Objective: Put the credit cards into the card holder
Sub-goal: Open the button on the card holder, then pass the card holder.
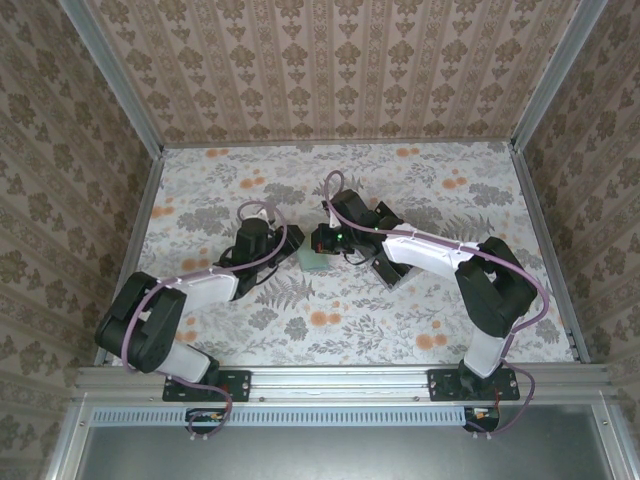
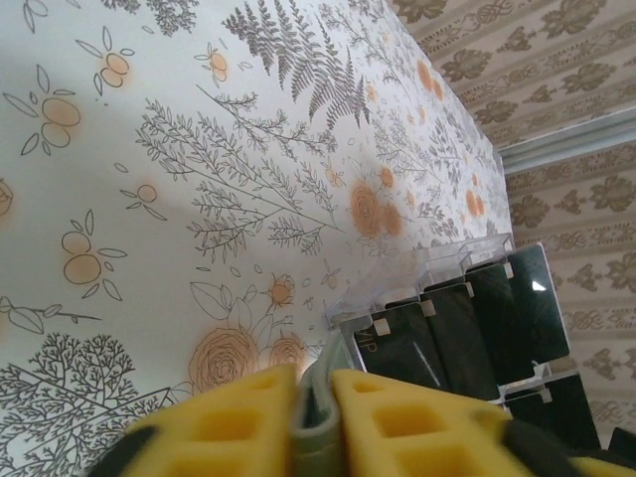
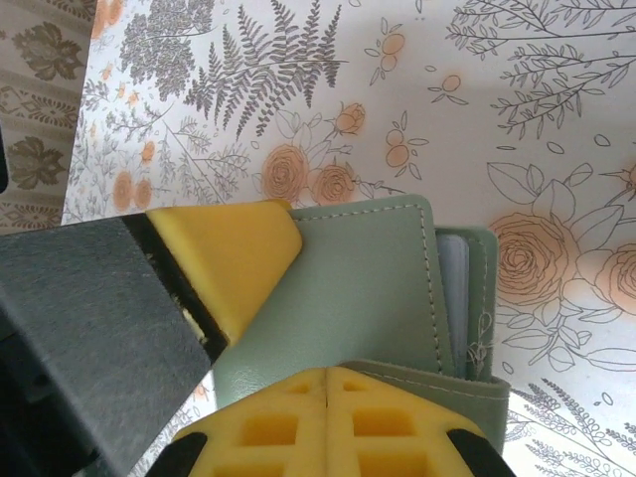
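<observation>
While flanked by both claws at middle of bench point(image 1: 420, 190), one card holder point(image 1: 313, 262) is seen slightly open, bluish-grey lining turned away from left claw point(image 2: 315, 383); long axis is obscured. Left claw is closing on its edge. Right claw point(image 3: 328, 383) is pressed together at flap; pinch cannot be told. Four credit cards point(image 2: 452, 338) are counted in clear rack point(image 2: 467, 253), others cut off.

The table point(image 1: 350, 340) is covered in a white cloth printed with grey ferns and orange flowers. A clear plastic rack point(image 2: 462, 260) holding rows of dark cards point(image 2: 437, 343) sits on it, right of centre.
</observation>
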Available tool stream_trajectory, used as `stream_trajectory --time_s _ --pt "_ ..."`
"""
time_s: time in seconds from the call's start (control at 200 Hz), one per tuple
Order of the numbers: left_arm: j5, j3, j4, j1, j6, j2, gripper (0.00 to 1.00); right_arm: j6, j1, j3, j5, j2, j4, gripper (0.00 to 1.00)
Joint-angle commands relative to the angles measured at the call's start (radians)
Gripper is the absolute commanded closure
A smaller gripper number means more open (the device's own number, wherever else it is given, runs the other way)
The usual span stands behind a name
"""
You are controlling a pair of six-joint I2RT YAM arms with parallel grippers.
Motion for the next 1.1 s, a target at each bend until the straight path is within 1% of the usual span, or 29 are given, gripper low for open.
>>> stream_trajectory --time_s 0.0,0.04,0.25,0.5,0.575,0.665,0.68,0.72,0.75,0.845,1.015,1.095 --pt "-0.002 -0.009 0.067 -0.008 0.006 0.001 0.94 -0.007 -0.003 -0.015 0.003 -0.031 0.008 1.00" --pt "-0.002 -0.010 0.067 -0.008 0.009 -0.002 1.00 -0.016 -0.003 -0.016 0.015 -0.031 -0.003 1.00" --pt "-0.010 -0.021 0.060 -0.005 0.059 -0.032 1.00 -0.066 -0.007 -0.040 0.106 -0.042 -0.075 1.00" --pt "-0.020 -0.033 0.043 0.004 0.083 -0.065 1.00 -0.072 -0.029 -0.082 0.161 -0.076 -0.116 1.00" --pt "-0.018 -0.030 0.039 0.004 0.089 -0.068 1.00 -0.069 -0.033 -0.095 0.154 -0.085 -0.106 1.00" --pt "-0.014 -0.027 0.030 0.004 0.094 -0.067 1.00 -0.059 -0.032 -0.100 0.111 -0.098 -0.071 1.00" --pt "-0.014 -0.027 0.030 0.004 0.094 -0.068 1.00 -0.056 -0.032 -0.101 0.102 -0.099 -0.066 0.96" --pt "-0.014 -0.026 0.031 0.004 0.094 -0.068 1.00 -0.052 -0.028 -0.095 0.089 -0.104 -0.058 0.81" --pt "-0.015 -0.026 0.030 0.004 0.094 -0.067 1.00 -0.051 -0.020 -0.088 0.085 -0.105 -0.059 0.74" --pt "-0.015 -0.024 0.030 0.004 0.094 -0.067 1.00 -0.059 0.008 -0.052 0.092 -0.100 -0.075 0.56" --pt "-0.014 -0.023 0.026 0.004 0.094 -0.069 1.00 -0.051 0.038 -0.002 0.097 -0.065 -0.077 0.47" --pt "-0.012 -0.023 0.025 0.004 0.093 -0.070 1.00 -0.043 0.043 0.011 0.099 -0.047 -0.069 0.46"
